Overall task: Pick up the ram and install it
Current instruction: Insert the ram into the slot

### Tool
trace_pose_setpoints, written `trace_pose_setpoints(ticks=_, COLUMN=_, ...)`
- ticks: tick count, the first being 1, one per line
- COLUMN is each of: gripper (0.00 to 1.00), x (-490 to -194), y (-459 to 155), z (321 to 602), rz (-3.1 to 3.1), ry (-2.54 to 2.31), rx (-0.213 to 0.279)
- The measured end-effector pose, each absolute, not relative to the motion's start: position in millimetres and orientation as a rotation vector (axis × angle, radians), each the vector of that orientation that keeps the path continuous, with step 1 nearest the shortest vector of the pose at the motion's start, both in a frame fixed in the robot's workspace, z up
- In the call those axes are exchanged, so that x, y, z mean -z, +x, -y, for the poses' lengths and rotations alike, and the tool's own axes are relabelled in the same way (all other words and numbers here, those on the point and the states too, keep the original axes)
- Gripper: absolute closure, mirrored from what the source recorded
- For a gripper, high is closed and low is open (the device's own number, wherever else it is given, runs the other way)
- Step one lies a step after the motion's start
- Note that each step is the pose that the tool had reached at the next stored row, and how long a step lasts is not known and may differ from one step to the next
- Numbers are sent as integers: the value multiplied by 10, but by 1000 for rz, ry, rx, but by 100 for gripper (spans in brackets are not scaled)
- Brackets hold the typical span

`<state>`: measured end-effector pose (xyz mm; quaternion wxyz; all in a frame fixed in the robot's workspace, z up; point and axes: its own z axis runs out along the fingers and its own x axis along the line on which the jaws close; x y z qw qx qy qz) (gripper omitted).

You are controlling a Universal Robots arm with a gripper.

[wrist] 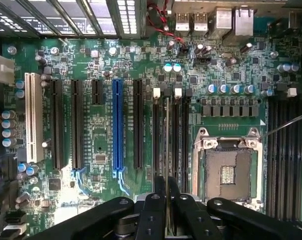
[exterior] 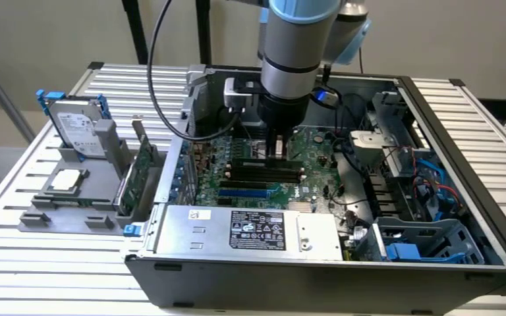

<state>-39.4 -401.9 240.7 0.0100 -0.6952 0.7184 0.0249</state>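
My gripper [wrist: 167, 202] points down into the open computer case [exterior: 464, 164], over the motherboard [wrist: 95, 145]. Its two black fingers [wrist: 156, 205] are shut on the ram [wrist: 167, 135], seen edge-on as a thin long strip. The ram stands upright in line with the black memory slots [wrist: 156, 135] beside the processor socket [wrist: 228, 167]; I cannot tell how deep it sits in its slot. In the exterior view the gripper [exterior: 277, 153] reaches down to the row of memory slots [exterior: 262, 174] in the middle of the board.
A grey holder [exterior: 60, 217] outside the case at the exterior view's left carries a hard drive [exterior: 77, 128], a silver processor chip [exterior: 66, 179] and a green expansion card [exterior: 139, 174]. The power supply [exterior: 253, 230] fills the case's near side. Cables [exterior: 429, 178] run along the far side.
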Motion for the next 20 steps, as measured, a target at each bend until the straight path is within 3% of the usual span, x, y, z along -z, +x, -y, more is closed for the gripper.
trace_pose_setpoints(ticks=20, gripper=100, x=-2303, y=-417, z=4019, rz=-2250, ry=-2177, rx=-33)
